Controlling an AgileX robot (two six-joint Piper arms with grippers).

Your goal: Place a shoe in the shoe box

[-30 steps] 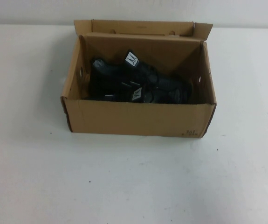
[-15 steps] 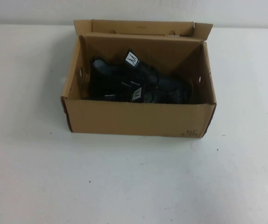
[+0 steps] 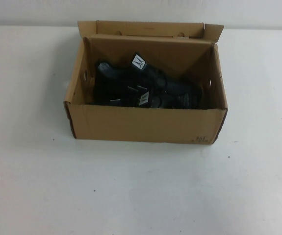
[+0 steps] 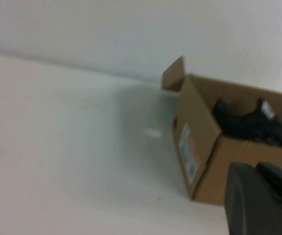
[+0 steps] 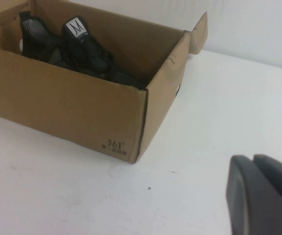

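Note:
An open brown cardboard shoe box stands on the white table at mid-far centre. Black shoes with white tongue labels lie inside it. Neither arm shows in the high view. In the left wrist view my left gripper is shut and empty, over the table off the box's left end, with the shoes visible inside. In the right wrist view my right gripper is shut and empty, off the box's front right corner; the shoes lie inside.
The box's rear lid flap is folded back behind the box. A label is stuck on the box's left end. White table spreads around the box on all near sides.

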